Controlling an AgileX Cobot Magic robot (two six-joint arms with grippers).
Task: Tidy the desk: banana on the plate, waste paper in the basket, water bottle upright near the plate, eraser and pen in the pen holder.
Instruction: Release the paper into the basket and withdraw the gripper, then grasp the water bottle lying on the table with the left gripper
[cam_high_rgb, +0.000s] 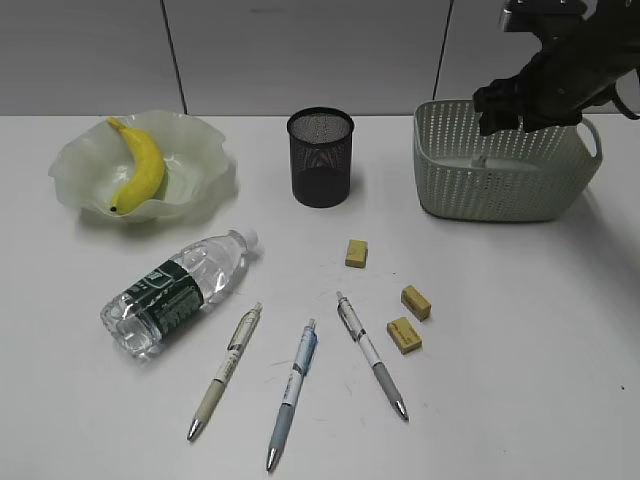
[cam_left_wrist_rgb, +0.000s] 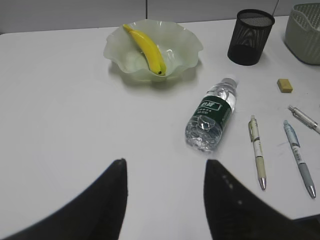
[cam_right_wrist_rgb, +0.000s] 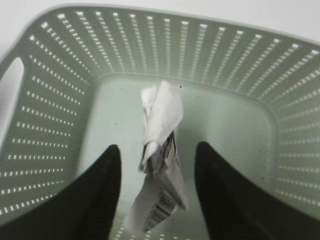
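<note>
The banana (cam_high_rgb: 140, 165) lies in the frosted green plate (cam_high_rgb: 212, 150) at the back left of the desk (cam_high_rgb: 520, 380). The water bottle (cam_high_rgb: 180, 290) lies on its side in front of the plate. Three pens (cam_high_rgb: 293, 392) and three yellow erasers (cam_high_rgb: 357, 253) lie on the desk in front of the black mesh pen holder (cam_high_rgb: 320, 160). My right gripper (cam_high_rgb: 500, 110) hangs open over the basket (cam_high_rgb: 500, 185). In the right wrist view the waste paper (cam_right_wrist_rgb: 162, 110) is inside the basket (cam_right_wrist_rgb: 200, 45), between the open fingers (cam_right_wrist_rgb: 157, 146) and apart from them. My left gripper (cam_left_wrist_rgb: 166, 161) is open and empty above bare desk.
The left wrist view shows the plate (cam_left_wrist_rgb: 187, 45) with the banana (cam_left_wrist_rgb: 147, 50), the lying bottle (cam_left_wrist_rgb: 210, 117), the pen holder (cam_left_wrist_rgb: 250, 37), pens (cam_left_wrist_rgb: 257, 150), one eraser (cam_left_wrist_rgb: 284, 85) and a corner of the basket (cam_left_wrist_rgb: 305, 30). A grey wall runs behind the desk.
</note>
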